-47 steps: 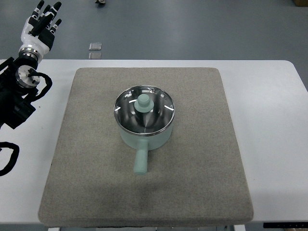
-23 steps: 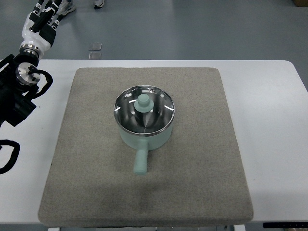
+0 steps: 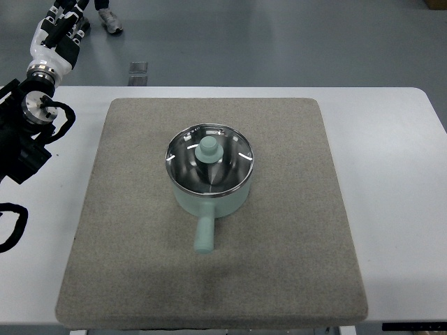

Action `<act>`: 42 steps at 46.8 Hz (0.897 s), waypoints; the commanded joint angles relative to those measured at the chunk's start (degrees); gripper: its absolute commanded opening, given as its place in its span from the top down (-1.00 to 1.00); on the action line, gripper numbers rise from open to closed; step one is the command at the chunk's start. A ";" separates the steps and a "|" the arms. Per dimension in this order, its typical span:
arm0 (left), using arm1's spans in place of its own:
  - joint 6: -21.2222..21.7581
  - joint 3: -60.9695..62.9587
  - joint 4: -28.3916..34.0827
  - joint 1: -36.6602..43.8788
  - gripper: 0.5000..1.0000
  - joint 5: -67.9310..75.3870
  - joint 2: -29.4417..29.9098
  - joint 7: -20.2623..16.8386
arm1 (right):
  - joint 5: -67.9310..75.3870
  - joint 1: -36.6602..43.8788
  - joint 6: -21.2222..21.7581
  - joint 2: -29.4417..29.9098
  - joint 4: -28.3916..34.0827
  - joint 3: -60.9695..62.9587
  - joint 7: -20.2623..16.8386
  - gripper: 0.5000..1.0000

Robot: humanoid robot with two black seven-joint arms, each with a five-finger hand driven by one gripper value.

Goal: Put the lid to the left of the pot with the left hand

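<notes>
None of the task is done yet, judging by how things lie. Lid (image 3: 209,159) sits on the pot (image 3: 209,199), glass w/ a mint-green knob (image 3: 208,146) at centre, pot roughly mid-mat, handle (image 3: 204,234) pointing toward the robot. Grey mat (image 3: 126,265) to the pot's left is bare, so the drop spot is free.

Left hand (image 3: 57,35) is up in the top-left corner, beyond the table's (image 3: 405,209) far-left edge, partly cut off by the frame. Fingers (image 3: 54,15) look extended, holding nothing. It's well apart from the lid, which lies to its right & nearer the robot.

Left to do: reach across to the knob, grasp, lift, set lid down left of pot. Right hand not seen.
</notes>
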 commanded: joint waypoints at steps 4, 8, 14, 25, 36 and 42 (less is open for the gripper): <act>0.00 0.05 0.02 0.09 -0.98 0.10 0.09 0.00 | -0.02 -0.01 0.00 0.00 0.00 0.03 0.00 -0.69; 0.00 0.05 0.02 0.09 -0.98 0.19 0.09 0.00 | -0.02 -0.01 0.00 0.00 0.00 -0.06 0.00 -0.69; 0.00 0.13 -0.15 0.18 -0.98 0.19 0.18 0.09 | -0.02 -0.01 0.00 0.00 0.00 -0.06 0.00 -0.69; 0.09 0.40 -2.79 0.44 -0.98 0.45 1.84 0.44 | -0.02 0.08 0.00 0.00 0.00 -0.06 0.00 -0.69; 0.18 12.16 -7.88 -1.67 -0.98 3.00 4.66 0.44 | 0.07 -0.01 0.00 0.00 0.00 -0.06 0.00 -0.69; -0.43 19.37 -11.75 -3.42 -0.98 4.14 7.03 0.53 | -0.02 -0.01 0.00 0.00 0.00 0.03 0.00 -0.69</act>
